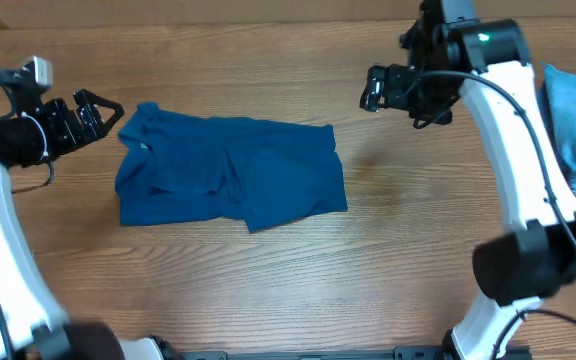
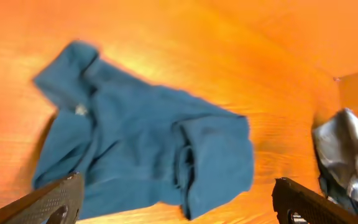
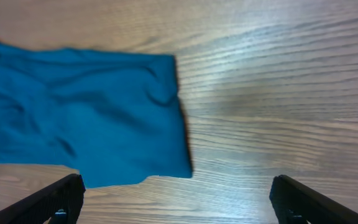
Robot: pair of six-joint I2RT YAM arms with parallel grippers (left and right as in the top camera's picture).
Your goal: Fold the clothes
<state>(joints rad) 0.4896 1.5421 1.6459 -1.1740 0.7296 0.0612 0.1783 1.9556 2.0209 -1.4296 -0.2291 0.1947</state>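
On the wooden worktop [image 1: 388,270], your deep-blue shirt [image 1: 230,172] lies rumpled left of centre, partly doubled over. Expect it to be light, limp and unlikely to hold a shape, so pinch it at two corners of one edge. Your left fingers [image 2: 50,202] and right fingers [image 3: 56,199] both stand wide, holding nothing.
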